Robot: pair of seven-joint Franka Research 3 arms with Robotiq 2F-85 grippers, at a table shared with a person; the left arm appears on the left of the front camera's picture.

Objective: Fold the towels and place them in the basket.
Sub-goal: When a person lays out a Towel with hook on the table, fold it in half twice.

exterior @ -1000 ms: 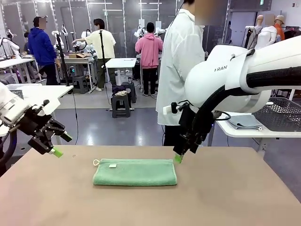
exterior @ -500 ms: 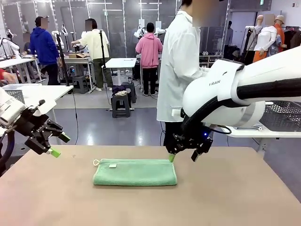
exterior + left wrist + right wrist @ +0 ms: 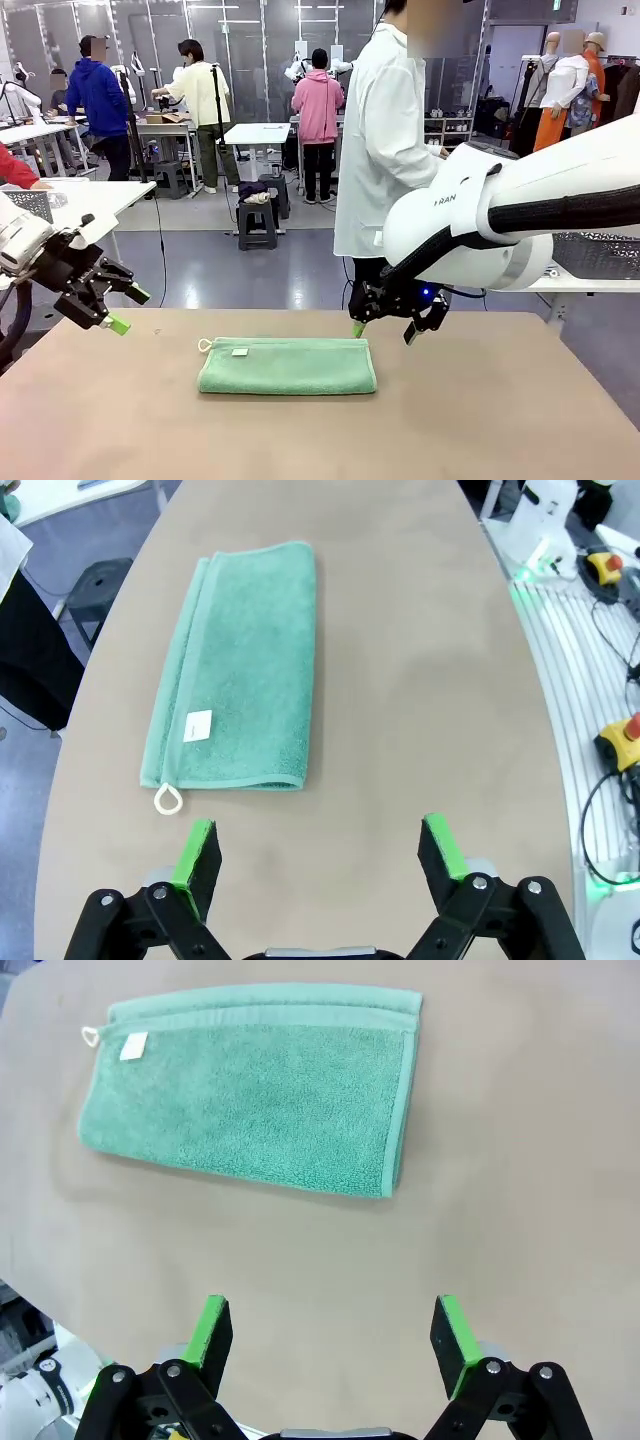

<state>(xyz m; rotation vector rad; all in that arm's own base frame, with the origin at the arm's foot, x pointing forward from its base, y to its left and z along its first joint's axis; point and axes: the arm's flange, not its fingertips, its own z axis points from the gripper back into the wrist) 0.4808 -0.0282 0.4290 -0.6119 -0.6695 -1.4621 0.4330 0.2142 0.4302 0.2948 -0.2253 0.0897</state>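
The mint green towel [image 3: 287, 365] lay flat on the table [image 3: 480, 420] as a long, narrow strip, its white loop [image 3: 204, 345] and label [image 3: 240, 352] at its left end. It looked already doubled lengthwise, so the step in hand seemed to be the gap between folds. The cross fold was not yet made, and nothing was on its way to the basket [image 3: 600, 254], which I took to be the dark perforated bin well beyond the towel's right end, partly behind the right arm.

The left end effector [image 3: 128, 308] hovered well off the towel's left end, released and empty, with its jaws spread wide. The right end effector [image 3: 384, 330] hung high above the table, on the near side of the towel's right part, also released and holding nothing. The right wrist view showed bare table between its pads [image 3: 212, 1325] and the cloth.

The next move probably called for pinching all layers at one short end, lifting low, and carrying that end over to meet the other. The corners would need to line up and the bottom layer must not drag.

Compared with a second earlier, the right wrist had rolled so that both fingers showed side by side instead of one pad pointing down. That arm had also sunk and shifted slightly toward the towel's middle. The left end effector and the towel had hardly changed.
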